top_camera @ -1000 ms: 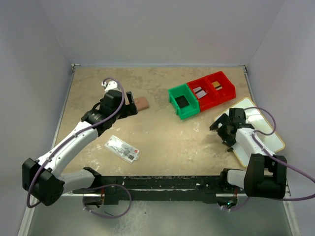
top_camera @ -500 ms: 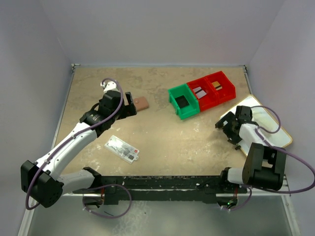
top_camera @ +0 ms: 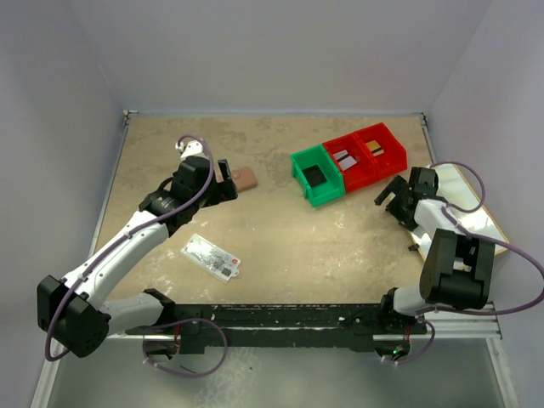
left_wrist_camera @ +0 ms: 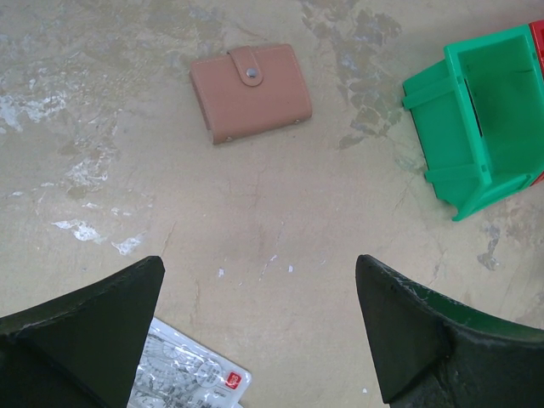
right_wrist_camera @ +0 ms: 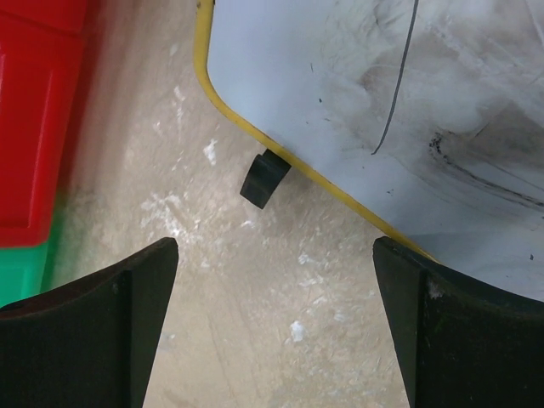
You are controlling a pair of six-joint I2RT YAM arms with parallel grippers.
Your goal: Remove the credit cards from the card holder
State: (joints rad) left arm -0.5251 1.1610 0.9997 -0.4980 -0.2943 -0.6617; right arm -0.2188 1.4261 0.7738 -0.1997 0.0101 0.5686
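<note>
The bench (top_camera: 280, 238) is a mottled beige slab with a stone-like look, scuffed with pale flecks. Nearest the arm bases, a white clear packet (top_camera: 211, 257) with a red mark lies flat and crinkly, with bare room all round it.

Beyond it the left gripper (left_wrist_camera: 259, 259) hovers over the bench, its matt black, wedge-shaped jaws spread wide and holding nothing. On the right, the right gripper (right_wrist_camera: 276, 242) stands with its jaws just as wide and empty. It is above bare bench, beside the curved yellow rim of a smooth white board (right_wrist_camera: 340, 85) smeared with grey marks. A small black block (right_wrist_camera: 265, 178) sits against that rim.

The card holder (left_wrist_camera: 251, 92) lies flat on the bench just ahead of the left jaws, apart from them. It is a reddish-brown, leather-like rectangle with rounded corners, shut, its tab fastened by a metal snap, and it sits slightly askew. Open bench surrounds it.

Well to its right stands a glossy green plastic bin (left_wrist_camera: 435, 127), square-walled, touching two red bins (top_camera: 374, 174) in a slanted row. Farthest off, plain pale walls (top_camera: 272, 51) close the bench on three sides.
</note>
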